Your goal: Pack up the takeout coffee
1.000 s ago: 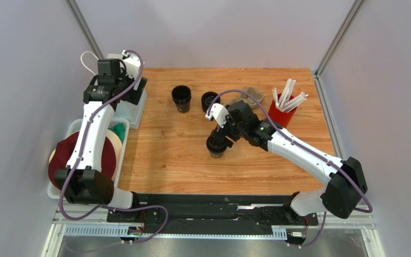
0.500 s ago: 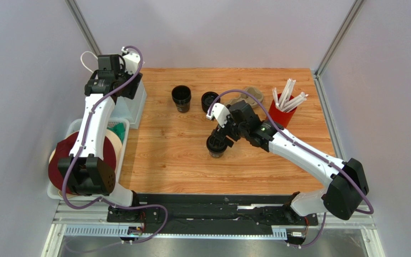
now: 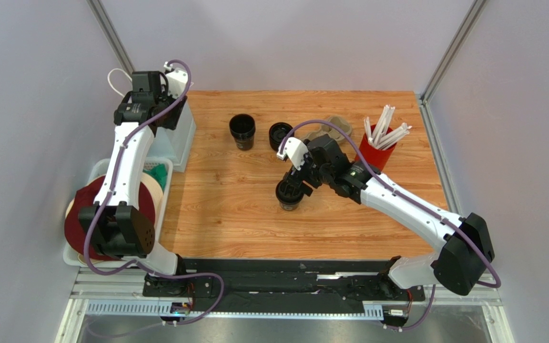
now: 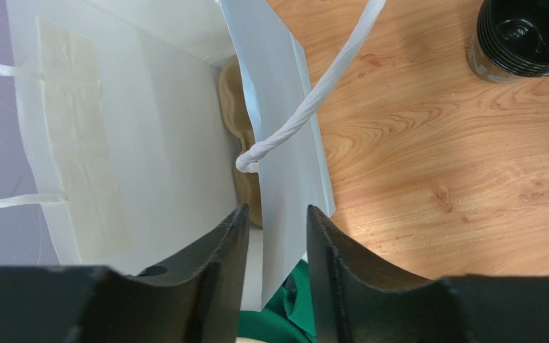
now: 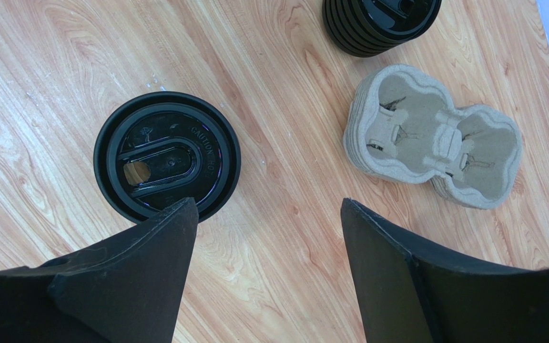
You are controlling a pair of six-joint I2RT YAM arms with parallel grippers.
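The takeout coffee (image 5: 167, 164) stands lidded and upright on the wooden table (image 3: 227, 207), closer to the arm bases than anything else on the board. Well to its left, off the table's edge, sits a white bin (image 3: 95, 168) holding a round maroon thing (image 3: 84, 214) and something green (image 3: 158, 174).

Beyond the coffee and just to its right lies a moulded cardboard cup carrier (image 5: 435, 136), its hollows facing up. Left of that, still behind the coffee, is a short stack of black lids (image 5: 381, 18). A taller open black cup (image 3: 242, 131) stands behind the coffee and to its left, beside the stack. Far right of the coffee, a red cup (image 3: 375, 153) holds white wrapped sticks (image 3: 385, 125). Far left and behind the coffee, a white paper bag (image 4: 113, 143) stands open at the table's corner, with one twisted handle (image 4: 313, 100) hanging over its wall.

The right gripper (image 5: 269, 207) hangs above the table with its jaws spread wide and nothing between them. The coffee sits just outside the left finger (image 5: 148, 279), whose tip overlaps the lid's rim in the wrist view; whether they touch cannot be told.

The left gripper (image 4: 276, 214) is at the bag's mouth, its jaws a narrow gap apart and straddling the bag's near wall. The paper does not look pinched.
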